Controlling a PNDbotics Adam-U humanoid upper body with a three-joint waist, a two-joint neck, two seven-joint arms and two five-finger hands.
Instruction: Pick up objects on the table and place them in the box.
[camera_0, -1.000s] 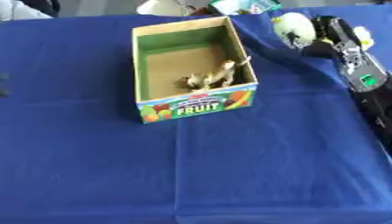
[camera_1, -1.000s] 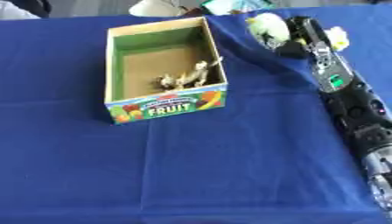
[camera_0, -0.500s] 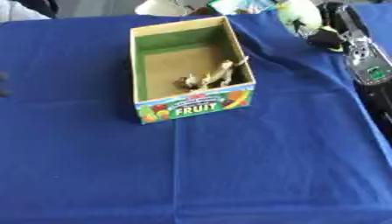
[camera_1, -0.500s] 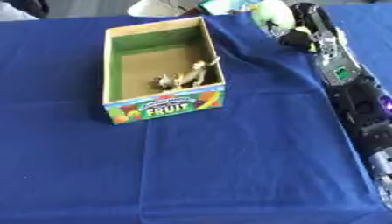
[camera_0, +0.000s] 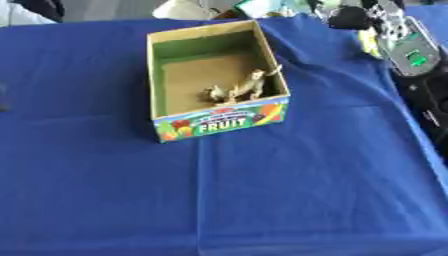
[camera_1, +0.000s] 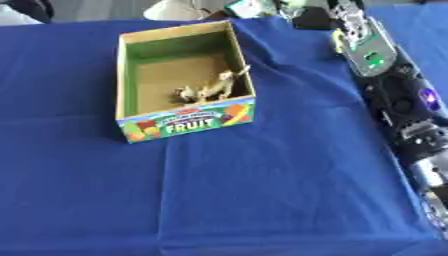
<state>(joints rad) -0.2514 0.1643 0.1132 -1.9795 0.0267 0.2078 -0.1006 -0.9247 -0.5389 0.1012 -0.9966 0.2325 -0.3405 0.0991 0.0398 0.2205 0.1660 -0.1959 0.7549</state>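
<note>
Right hand (camera_1: 317, 16) blurred, cut by top edge; fingers indistinct.

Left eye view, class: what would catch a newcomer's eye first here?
The open cardboard box marked FRUIT stands upper centre on the blue tablecloth, with a small tan toy animal lying inside at its near right corner. The robot's black right arm stretches along the right edge towards the far corner.

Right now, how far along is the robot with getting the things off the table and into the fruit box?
Done: one small tan figure already lies inside the fruit box. In hand: the right arm reaches to the table's far edge; its hand is hard to make out there, but it holds a pale toy. Left: a yellow toy shows on the blue cloth, partly hidden behind the right arm.
</note>
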